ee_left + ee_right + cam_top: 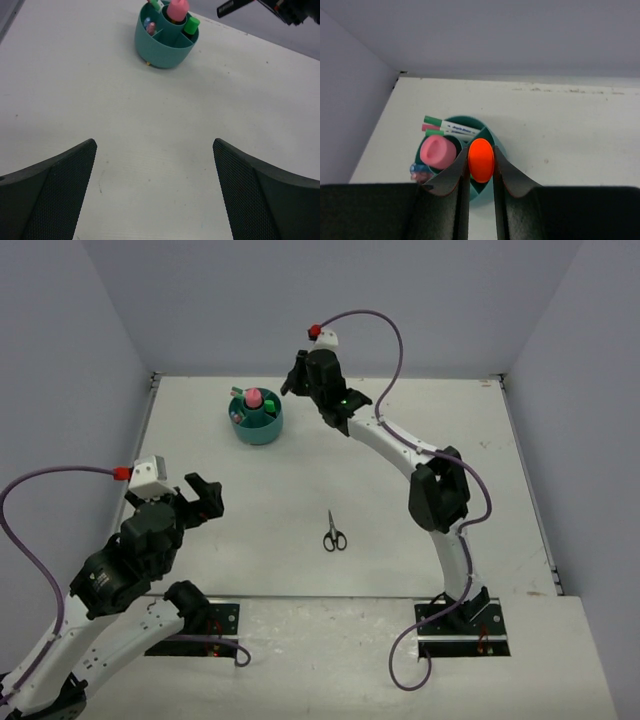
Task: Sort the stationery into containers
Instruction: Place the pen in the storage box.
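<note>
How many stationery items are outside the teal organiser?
2: the scissors lie on the table, near its centre; an orange-capped highlighter is pinched in the right hand near the organiser. Others may be hidden.

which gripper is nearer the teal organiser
Right. The right gripper hangs up to the right of the teal organiser, shut on an orange-capped highlighter; the left gripper, open, is far short of it.

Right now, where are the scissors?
In the top view, the scissors lie flat near the table's middle, nearer the robot and right of the teal organiser.

Robot lab, white table (270, 490), bare grey walls (200, 300)
</note>
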Controlling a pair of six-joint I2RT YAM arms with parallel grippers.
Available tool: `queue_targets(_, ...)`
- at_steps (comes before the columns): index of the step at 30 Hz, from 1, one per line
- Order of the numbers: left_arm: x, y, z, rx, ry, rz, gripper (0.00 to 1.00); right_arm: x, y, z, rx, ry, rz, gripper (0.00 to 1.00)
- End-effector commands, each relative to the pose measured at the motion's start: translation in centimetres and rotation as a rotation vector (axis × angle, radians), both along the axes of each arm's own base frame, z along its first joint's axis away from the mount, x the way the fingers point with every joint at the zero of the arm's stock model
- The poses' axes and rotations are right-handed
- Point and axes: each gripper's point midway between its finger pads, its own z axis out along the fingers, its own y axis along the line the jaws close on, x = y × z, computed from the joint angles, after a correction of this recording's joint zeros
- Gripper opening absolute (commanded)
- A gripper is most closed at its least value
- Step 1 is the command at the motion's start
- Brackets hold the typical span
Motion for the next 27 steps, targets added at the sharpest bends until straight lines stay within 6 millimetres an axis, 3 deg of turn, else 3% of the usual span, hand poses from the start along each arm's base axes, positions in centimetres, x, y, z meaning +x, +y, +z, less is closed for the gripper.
queue_targets(1,0.6,0.2,0.1,0.011,-0.032,0.022,1.00,3.1,1.6,1.4,-0.078,-0.099,0.019,0.00)
queue_targets(2,0.7,-0.1,0.0,0.021,-0.024,0.012,1.00,3.5,2.2,2.0,-0.072,-0.117,0.039,0.00)
queue_targets(7,1.2,-1.2,-0.6,0.050,0.006,-0.032,1.00,4.3,2.8,0.1,-0.097,-0.123,0.045,0.00)
queue_targets(17,0.9,-1.3,0.0,0.031,-0.030,-0.058,1.00,3.0,4.6,-0.4,-0.120,-0.110,0.192,0.00)
queue_targets(27,0.7,-1.3,0.3,0.023,-0.043,-0.069,1.00,2.5,4.9,-1.0,-0.116,-0.061,0.220,0.04)
